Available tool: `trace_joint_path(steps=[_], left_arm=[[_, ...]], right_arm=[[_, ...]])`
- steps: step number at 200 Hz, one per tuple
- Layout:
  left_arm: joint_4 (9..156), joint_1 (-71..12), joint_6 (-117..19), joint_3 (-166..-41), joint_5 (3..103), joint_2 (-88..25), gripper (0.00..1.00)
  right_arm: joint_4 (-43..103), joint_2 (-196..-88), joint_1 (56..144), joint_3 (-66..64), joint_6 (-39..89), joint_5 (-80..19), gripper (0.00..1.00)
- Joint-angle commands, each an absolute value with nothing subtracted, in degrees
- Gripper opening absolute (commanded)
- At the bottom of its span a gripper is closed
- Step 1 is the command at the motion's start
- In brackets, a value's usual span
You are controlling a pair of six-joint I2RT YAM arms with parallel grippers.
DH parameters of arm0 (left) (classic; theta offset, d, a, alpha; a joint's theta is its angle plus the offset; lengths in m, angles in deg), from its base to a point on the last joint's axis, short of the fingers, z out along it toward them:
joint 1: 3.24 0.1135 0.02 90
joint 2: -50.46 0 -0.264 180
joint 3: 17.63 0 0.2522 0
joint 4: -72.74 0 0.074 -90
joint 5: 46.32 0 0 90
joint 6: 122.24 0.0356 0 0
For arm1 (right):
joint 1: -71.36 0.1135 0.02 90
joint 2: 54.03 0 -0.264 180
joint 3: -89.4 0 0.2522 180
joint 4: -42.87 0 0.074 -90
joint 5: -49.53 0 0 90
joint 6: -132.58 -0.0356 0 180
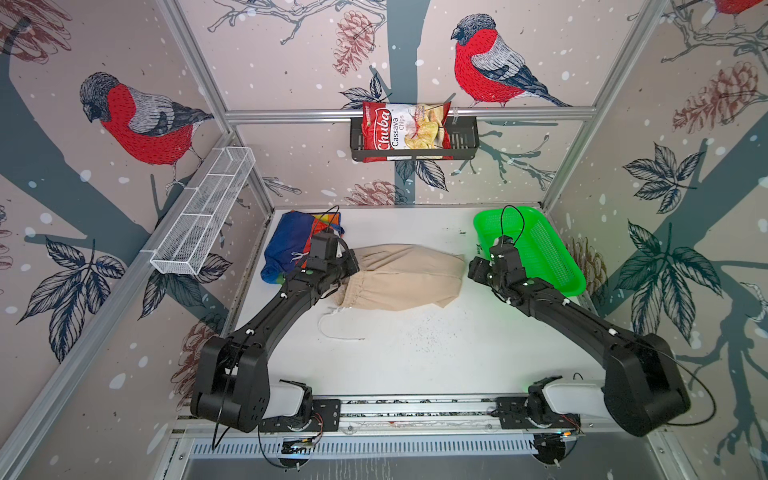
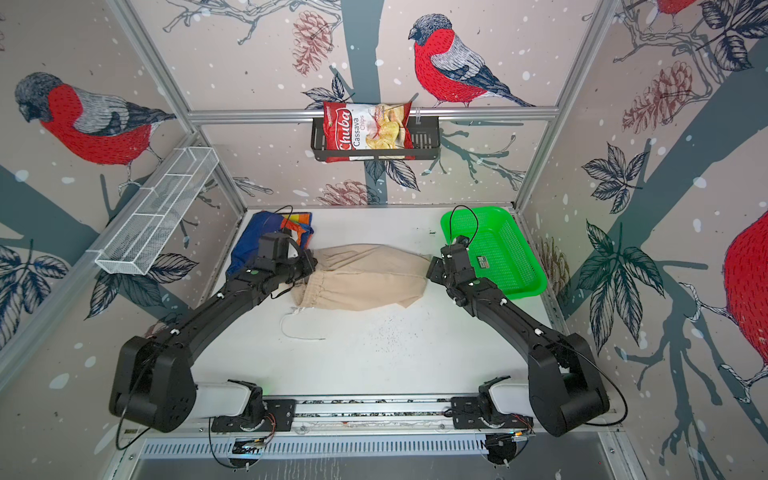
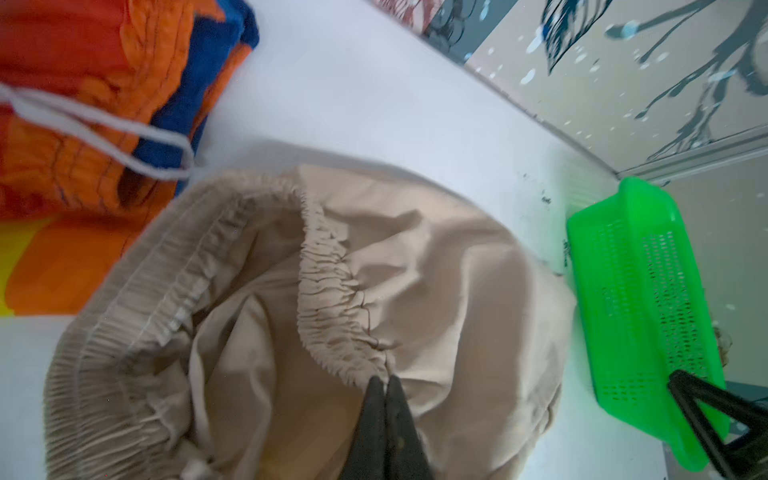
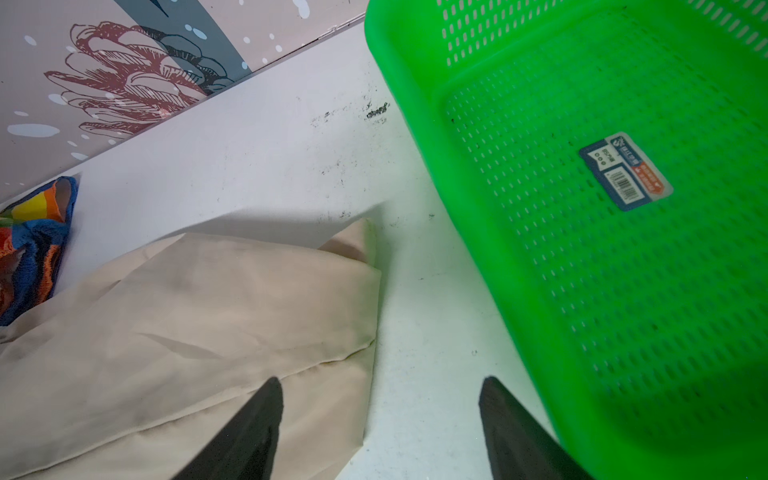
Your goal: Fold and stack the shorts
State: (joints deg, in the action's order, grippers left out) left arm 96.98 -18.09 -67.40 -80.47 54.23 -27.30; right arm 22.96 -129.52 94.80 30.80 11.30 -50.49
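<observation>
Speckled white table (image 1: 415,353), bird-print walls (image 1: 291,62); left gripper (image 3: 384,380) pinches the beige shorts (image 3: 436,257) at the waistband, right gripper (image 4: 381,380) gapes wide.

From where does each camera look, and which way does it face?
Top views: high at the front, looking down at table, beige shorts, striped shorts, basket; left arm and right arm show.
Left wrist: over the beige waistband, facing the basket; left tool shows, shut on it.
Right wrist: over the beige leg end, facing the back wall; right tool shows, open.
Shared: both wrist views show both shorts and the basket.
</observation>
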Motion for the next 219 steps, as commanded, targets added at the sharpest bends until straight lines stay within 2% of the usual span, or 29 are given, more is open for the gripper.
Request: trace_joint_path(steps=[1,14,17,21,36,50,64,85,94,104,114,123,132,159,191,219], left_arm=[[93.81,-18.1,-69.74,-74.97,57.04,-27.53,0.0],[91.54,-18.19,-70.93,-72.18,58.13,-28.62,0.0],[90.99,-18.19,-71.19,-71.72,58.41,-28.91,0.03],[90.28,-18.18,-71.39,-71.23,58.79,-29.39,0.08],[87.9,-18.28,-72.01,-70.08,60.1,-30.97,0.42],[86.33,-18.37,-72.3,-69.88,60.82,-32.12,0.6],[84.93,-18.53,-72.66,-69.79,60.96,-32.88,0.68],[81.87,-18.54,-73.61,-69.41,61.94,-33.85,0.7],[79.76,-18.74,-74.21,-69.02,62.78,-34.45,0.68],[76.95,-18.88,-75.41,-68.49,64.07,-35.43,0.61],[73.5,-19.06,-76.81,-67.92,65.96,-36.66,0.5],[71.07,-19.17,-78.24,-67.81,67.47,-37.69,0.2],[69.8,-19.2,-79.43,-68.51,68.81,-38.29,0.0],[76.98,-19.06,-77.48,-77.5,69.92,-35.54,0.0],[92.71,-18.0,-70.96,-91.72,63.12,-28.52,0.0],[94.88,-14.84,-70.02,-93.22,63.95,-23.65,0.0]], right_arm=[[23.77,-129.58,94.74,31.03,11.36,-50.14,0.75],[23.7,-129.78,94.74,30.92,11.31,-50.05,0.75],[23.73,-129.86,94.74,30.92,11.34,-49.99,0.75],[23.72,-129.88,94.75,30.86,11.31,-49.96,0.75],[23.62,-130.01,94.74,30.69,11.29,-49.88,0.75],[23.56,-130.22,94.74,30.51,11.3,-49.81,0.75],[23.49,-130.23,94.78,30.38,11.29,-49.87,0.75],[23.58,-130.56,94.75,30.46,11.3,-49.96,0.75],[23.58,-130.84,94.78,30.38,11.23,-49.83,0.75],[23.58,-131.25,94.9,30.34,11.2,-49.65,0.75],[23.68,-131.62,94.85,30.15,11.1,-49.53,0.75],[23.71,-131.8,94.91,30.08,11.02,-49.52,0.75],[23.63,-131.83,94.81,29.92,11.09,-49.61,0.75],[23.14,-130.96,94.4,29.7,11.93,-50.07,0.75],[24.35,-129.44,95.03,30.64,13.95,-50.18,0.81],[25.7,-130.19,97.56,31.19,15.89,-49.91,0.84]])
